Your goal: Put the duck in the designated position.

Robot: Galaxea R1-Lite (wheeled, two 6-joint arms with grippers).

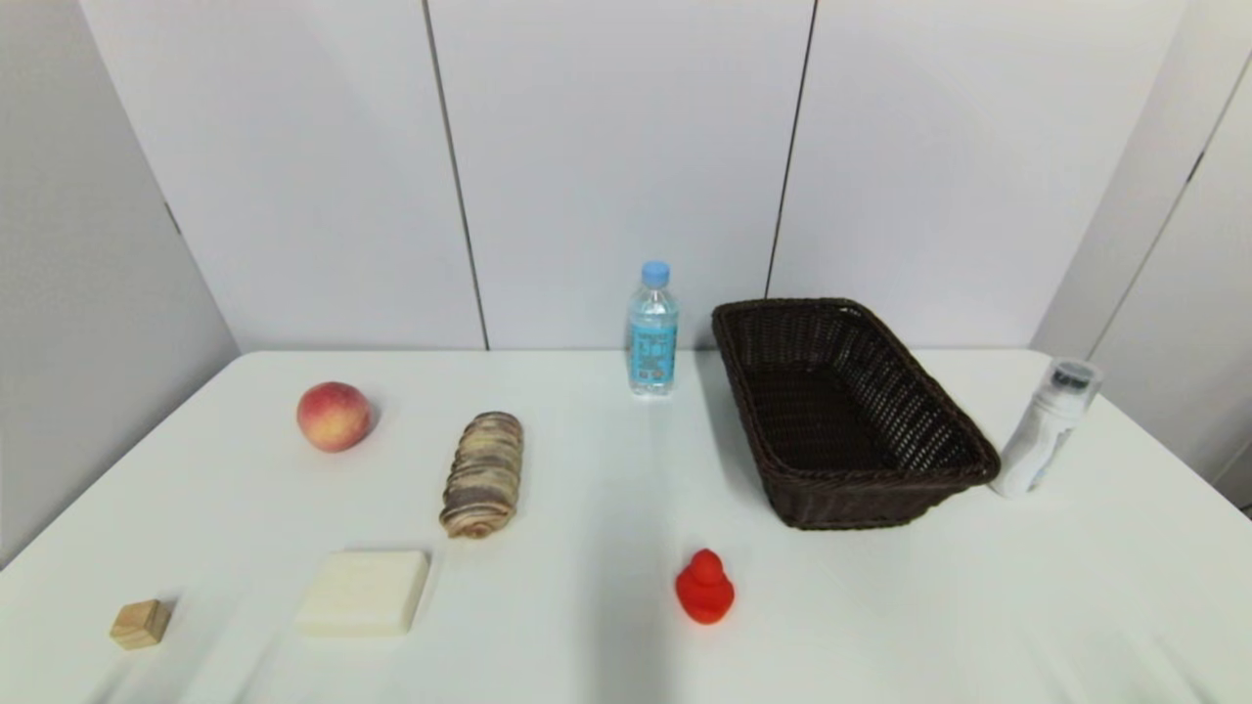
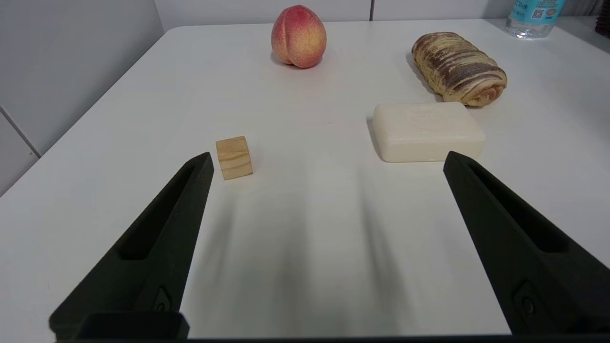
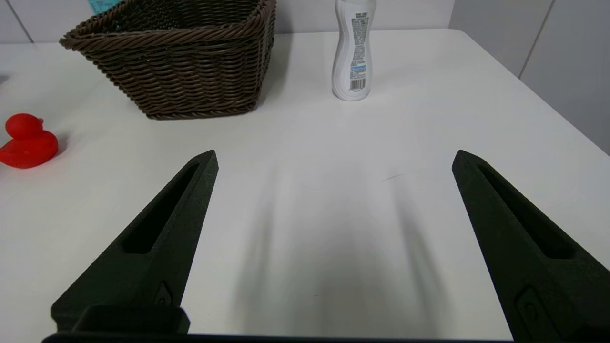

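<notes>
The red duck [image 1: 704, 587] sits upright on the white table [image 1: 587, 469], near the front edge, a bit right of the middle. Nothing touches it. It's in front of the dark brown wicker basket [image 1: 846, 416] & off its left corner, w/ bare table between them. In the right wrist view the duck [image 3: 27, 142] is off to the side, away from the fingers.

Right gripper [image 3: 333, 157] hangs low over bare table, fingers spread wide, holding nothing. The basket [image 3: 176, 57] & a white bottle [image 3: 353, 52] stand past it.

Left gripper [image 2: 326, 159] is also wide open w/ nothing in it, low over the table's left side. A small wood cube [image 2: 234, 157] is just beside one fingertip, not touching. A white soap bar [image 2: 426, 131] is near the other fingertip.

Further back: a peach [image 1: 334, 416], a stripy bread roll [image 1: 483, 474] & a water bottle [image 1: 652, 330] w/ a blue cap by the wall. Neither arm shows in the head view.
</notes>
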